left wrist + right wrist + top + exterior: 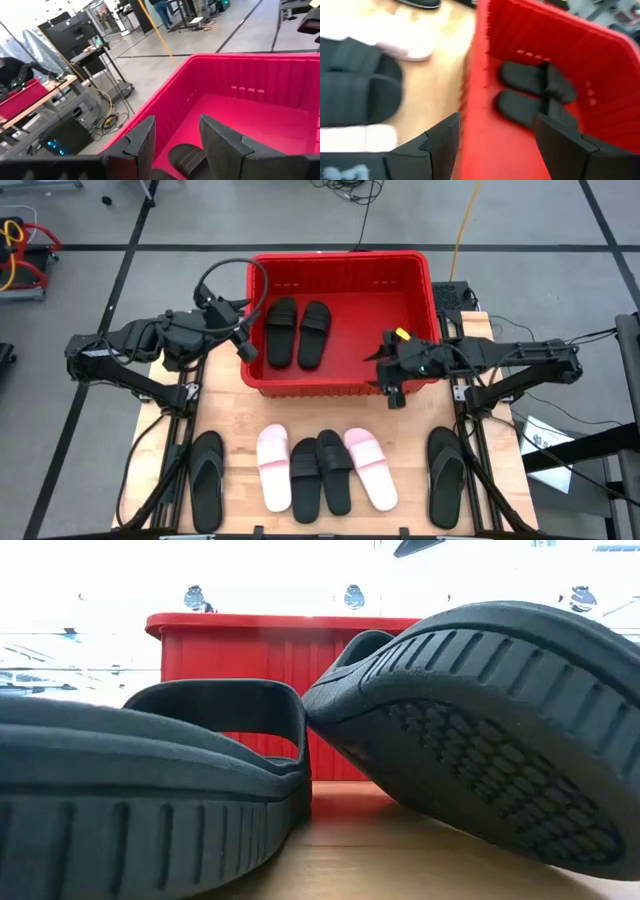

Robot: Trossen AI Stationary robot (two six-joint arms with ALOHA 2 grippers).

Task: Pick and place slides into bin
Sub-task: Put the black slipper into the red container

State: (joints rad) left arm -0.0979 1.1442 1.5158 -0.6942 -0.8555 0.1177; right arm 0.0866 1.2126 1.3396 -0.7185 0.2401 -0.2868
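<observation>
The red bin (340, 257) stands at the table's far middle with two black band slides (282, 330) (314, 333) lying flat on its floor. Along the near edge lie a black flip-flop (207, 480), a pale pink slide (273, 468), two overlapping black slides (320, 473), a second pink slide (370, 468) and another black flip-flop (445, 475). My left gripper (247, 348) hangs open over the bin's left wall, with nothing between its fingers (142, 145). My right gripper (385, 377) is open and empty above the bin's near right corner.
In the low view the two middle black slides fill the foreground. The right one (500, 730) is tilted, its edge leaning on the left one (150, 770), and the bin (270, 650) stands behind them. Bare wood lies between the bin and the row of slides.
</observation>
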